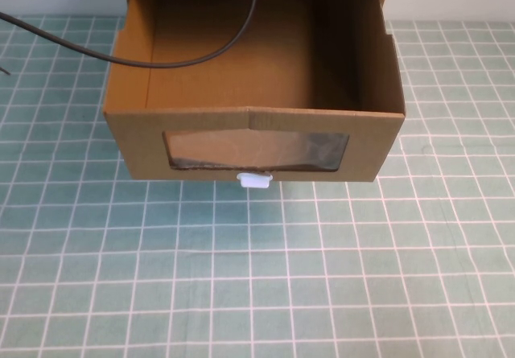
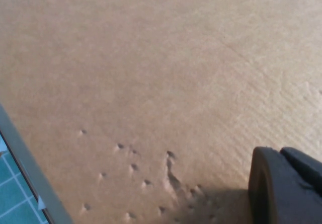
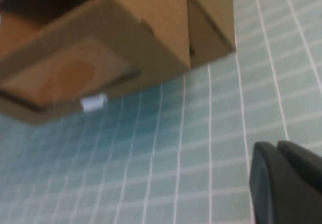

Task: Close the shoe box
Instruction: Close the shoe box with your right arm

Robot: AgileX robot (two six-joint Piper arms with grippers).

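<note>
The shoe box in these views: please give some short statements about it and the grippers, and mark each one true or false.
1. The drawer of the shoe box is pulled out. True.
2. The white pull tab sits above the window. False: it is below the window.
3. The drawer holds a shoe. False: it looks empty inside.
4. The left gripper is close above plain cardboard. True.
5. The right gripper grips the tab. False: it hangs over the checked cloth, apart from the box.
</note>
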